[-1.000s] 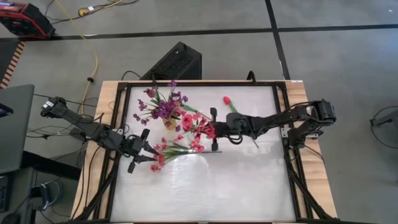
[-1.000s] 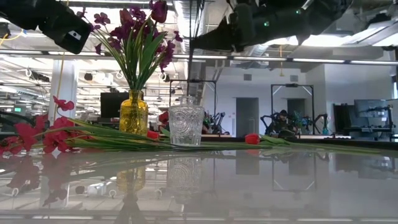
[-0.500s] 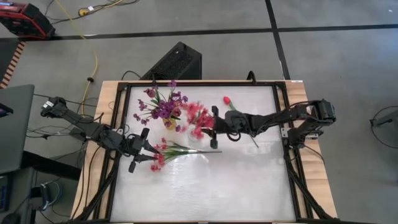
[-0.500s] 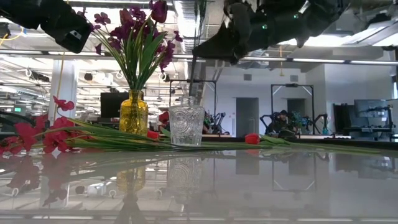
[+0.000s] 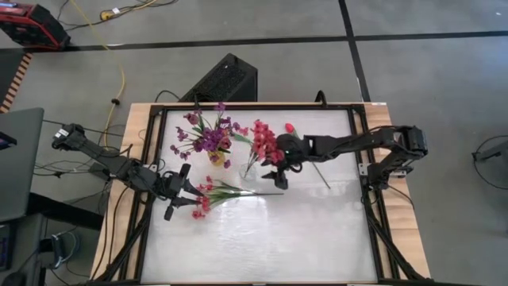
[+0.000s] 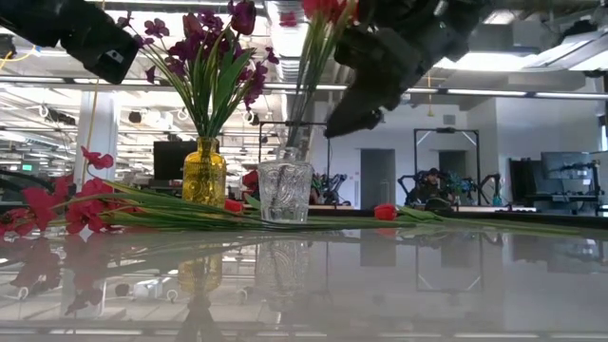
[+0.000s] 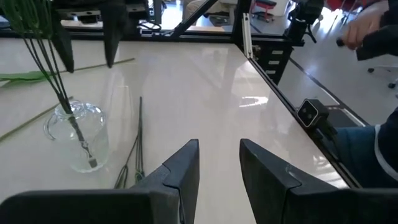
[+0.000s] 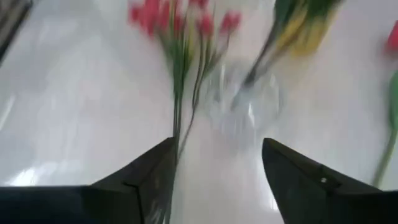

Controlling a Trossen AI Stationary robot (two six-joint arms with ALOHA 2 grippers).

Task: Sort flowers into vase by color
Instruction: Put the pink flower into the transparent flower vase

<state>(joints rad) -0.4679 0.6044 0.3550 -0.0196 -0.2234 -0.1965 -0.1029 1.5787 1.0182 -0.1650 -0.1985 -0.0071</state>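
Observation:
A red-pink blossom spray (image 5: 264, 143) stands with its stems (image 6: 306, 90) in the clear glass vase (image 6: 285, 191). Beside it, the yellow vase (image 6: 204, 173) holds purple sprays (image 5: 208, 137). My right gripper (image 5: 276, 176) hangs open just right of the clear vase, with nothing between its fingers (image 8: 217, 149). Another red-pink spray (image 5: 213, 192) lies flat on the table. My left gripper (image 5: 189, 193) stands open at that spray's blossom end, its gap (image 7: 219, 152) bare. A red tulip (image 5: 290, 127) lies on the table at the far side.
The tulip's long stem (image 5: 316, 168) runs across the table under my right arm. Loose stems (image 7: 134, 152) lie beside my left fingers. A dark frame (image 5: 359, 167) borders the white table top. The near half of the table holds no objects.
My right gripper has opened and let go of the red-pink spray. The spray has swung from leaning over the table to standing in the clear vase. The gripper has tipped downward beside the vase and drawn slightly toward the table's right edge.

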